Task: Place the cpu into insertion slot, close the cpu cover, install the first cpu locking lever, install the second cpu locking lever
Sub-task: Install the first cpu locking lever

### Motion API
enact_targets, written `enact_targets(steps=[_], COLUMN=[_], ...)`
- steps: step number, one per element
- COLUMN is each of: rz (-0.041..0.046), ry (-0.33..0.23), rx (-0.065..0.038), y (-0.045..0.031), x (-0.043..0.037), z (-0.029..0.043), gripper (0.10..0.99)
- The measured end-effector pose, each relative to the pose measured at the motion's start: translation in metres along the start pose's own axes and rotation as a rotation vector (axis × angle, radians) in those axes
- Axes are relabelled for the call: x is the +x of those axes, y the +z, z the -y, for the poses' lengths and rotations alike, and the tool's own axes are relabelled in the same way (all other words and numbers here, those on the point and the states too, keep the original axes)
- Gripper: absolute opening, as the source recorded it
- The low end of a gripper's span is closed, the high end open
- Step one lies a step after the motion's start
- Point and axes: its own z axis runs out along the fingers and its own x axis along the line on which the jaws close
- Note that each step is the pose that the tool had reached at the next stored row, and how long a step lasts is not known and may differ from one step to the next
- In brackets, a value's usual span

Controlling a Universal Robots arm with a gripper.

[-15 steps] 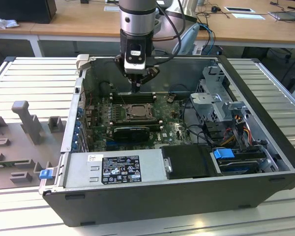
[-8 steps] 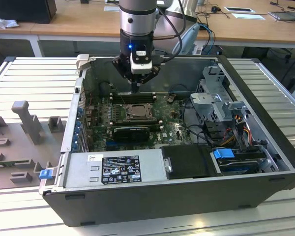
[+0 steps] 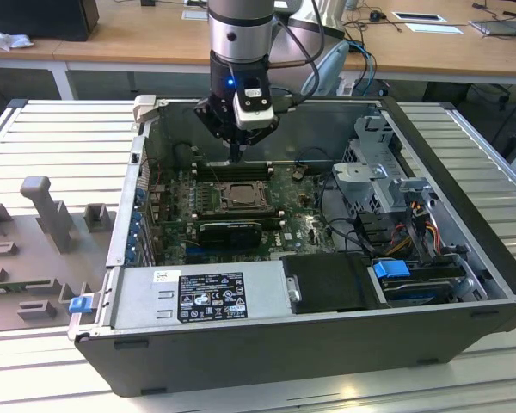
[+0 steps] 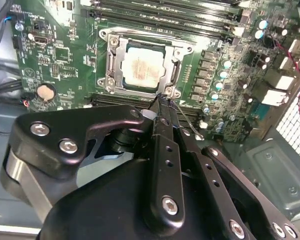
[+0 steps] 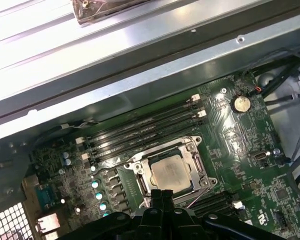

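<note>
exterior view: arm (image 3: 239, 34) cut off at upper edge; insertion slot (image 3: 232, 196) detail too small to tell | second wrist view: end effector (image 4: 162, 100) hides part of motherboard (image 4: 55, 65)

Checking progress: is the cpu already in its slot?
Yes, the cpu lies flat there, framed by the lowered cover.

Open room above insertion slot (image 5: 171, 174), memory slots (image 5: 145, 131) and case wall (image 5: 140, 65) nearby.
</note>
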Motion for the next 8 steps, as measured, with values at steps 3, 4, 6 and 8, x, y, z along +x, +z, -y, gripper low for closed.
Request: enact_targets(steps=[3,4,6,8], rz=[-0.0016,-0.0021,-0.0029,-0.0038], ry=[-0.034,-0.046,-0.062,-0.083], rx=[0.001,0.001,0.001,0.001], y=[0.0000,0.0000,0.0000,0.0000], x=[0.0000,0.0000,0.0000,0.0000], z=[0.0000,0.0000,0.0000,0.0000], gripper=[0.106,0.106,0.106,0.106])
